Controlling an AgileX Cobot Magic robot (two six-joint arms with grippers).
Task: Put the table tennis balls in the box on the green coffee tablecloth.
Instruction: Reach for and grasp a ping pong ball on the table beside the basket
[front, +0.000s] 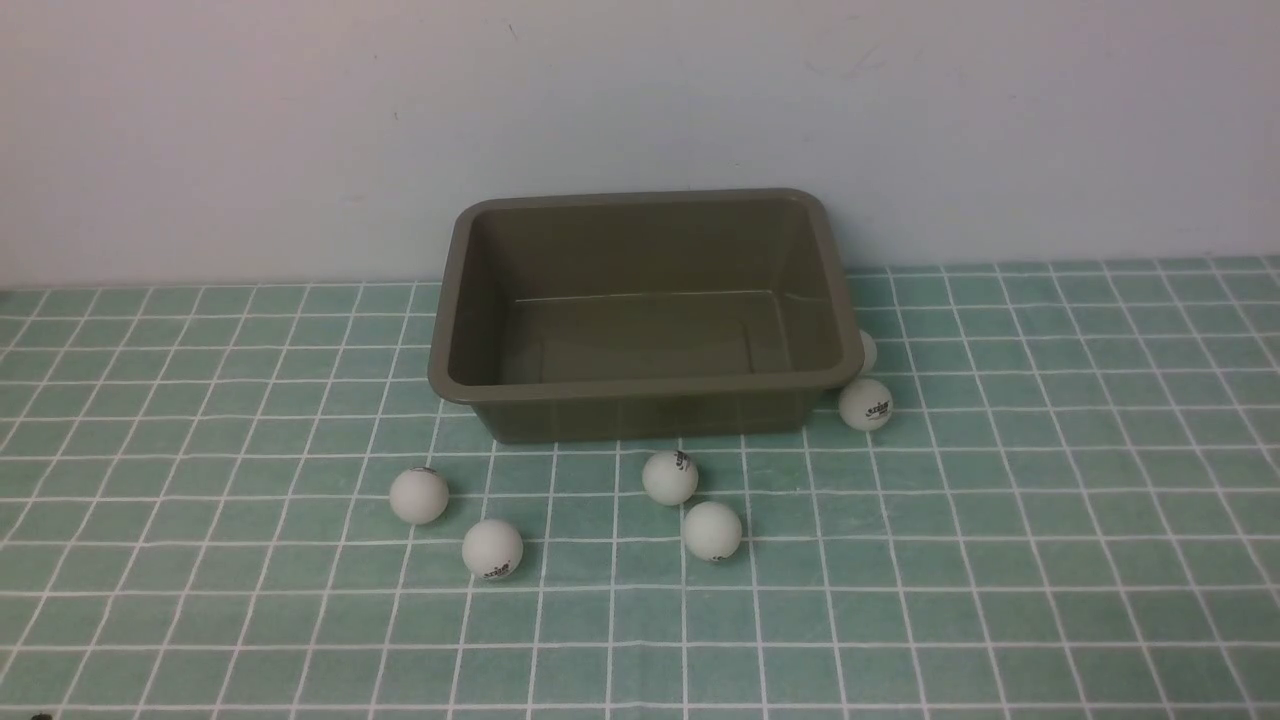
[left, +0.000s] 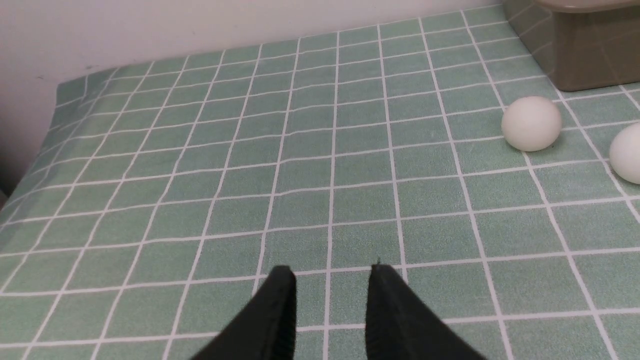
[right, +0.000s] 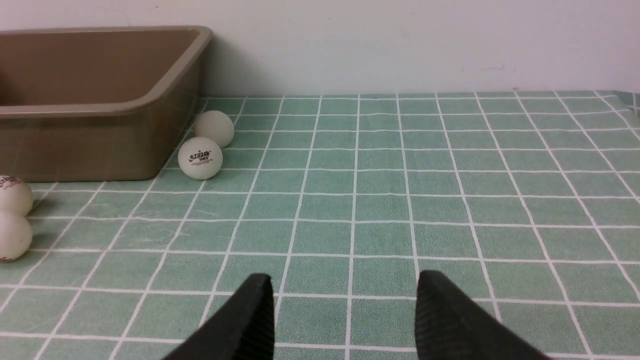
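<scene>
Left claw (left: 332, 270), seen from its own wrist camera: fingers drawn together, only a slim strip of cloth showing between the tips, gripping nothing, low over the cloth. Right claw (right: 345, 276): fingers standing apart with cloth visible between them, also low. Surface: the green coffee tablecloth (front: 1000, 550), pale teal with a grid of thin white lines, covers the bench as far as I can see and runs back to a plain pale wall (front: 640, 100). The box (front: 640, 392), an olive-brown tub, stands open side up on the cloth close to the wall, its floor bare. All six table tennis balls (front: 670, 477) lie on the cloth outside it: two in front of its left half, two close together before its middle, and two at its right front corner. Of these last, the printed ball (front: 865, 404) sits just off the corner and the half-hidden ball (front: 868, 352) lies behind it beside the box wall. Only cloth lies between the right claw and that corner pair; the left claw is well apart from the nearest balls
</scene>
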